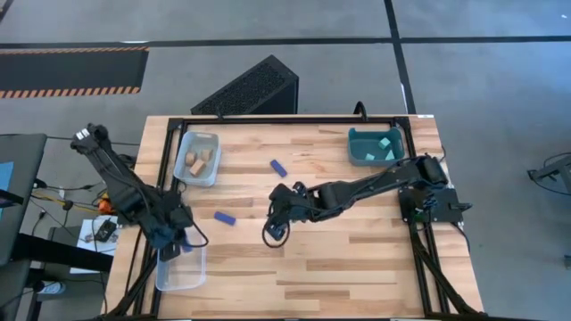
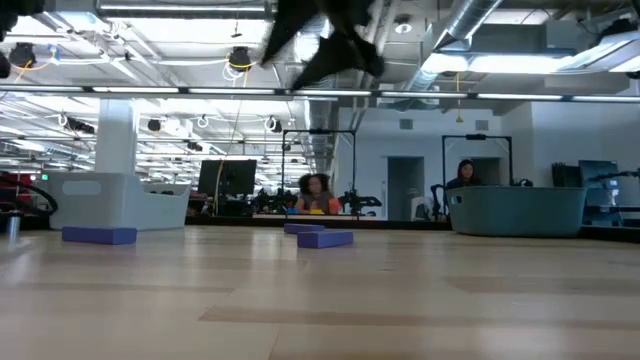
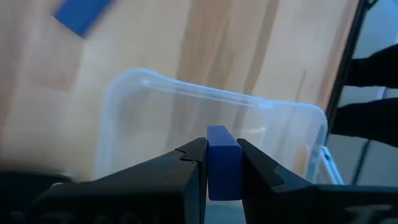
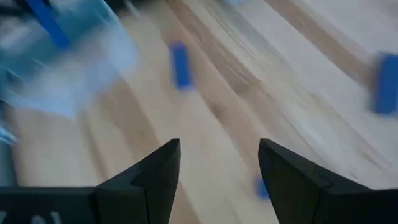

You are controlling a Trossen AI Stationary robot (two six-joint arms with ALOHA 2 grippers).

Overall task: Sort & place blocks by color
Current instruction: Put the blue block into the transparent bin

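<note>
My left gripper [image 1: 176, 242] hangs over the clear bin [image 1: 181, 269] at the table's near left corner, shut on a dark blue block [image 3: 222, 163]. My right gripper [image 1: 278, 217] stands open above the middle of the table, with nothing between its fingers [image 4: 217, 168]. Three more dark blue blocks lie flat on the wood: one [image 1: 224, 218] between the two grippers, one [image 1: 279, 167] farther back, and one beneath my right gripper. Tan blocks [image 1: 201, 160] lie in the grey bin [image 1: 198, 143] at the far left. Light cyan cubes [image 1: 385, 144] lie in the teal bin [image 1: 364, 156] at the far right. My left gripper pinches the blue block's two opposite side faces [image 3: 211, 171] between its two fingers. The fingers slant steeply down from above. One end of the block [image 3: 219, 132] sticks out past the fingertips, and the block hangs clear above the clear bin's opening [image 3: 211, 118].
The table's black frame [image 1: 165, 160] runs along the left and right edges. In the low view my right gripper [image 2: 330, 40] hangs high above the wood, and people sit in the room behind. Bare wood lies across the near half of the table [image 1: 339, 267].
</note>
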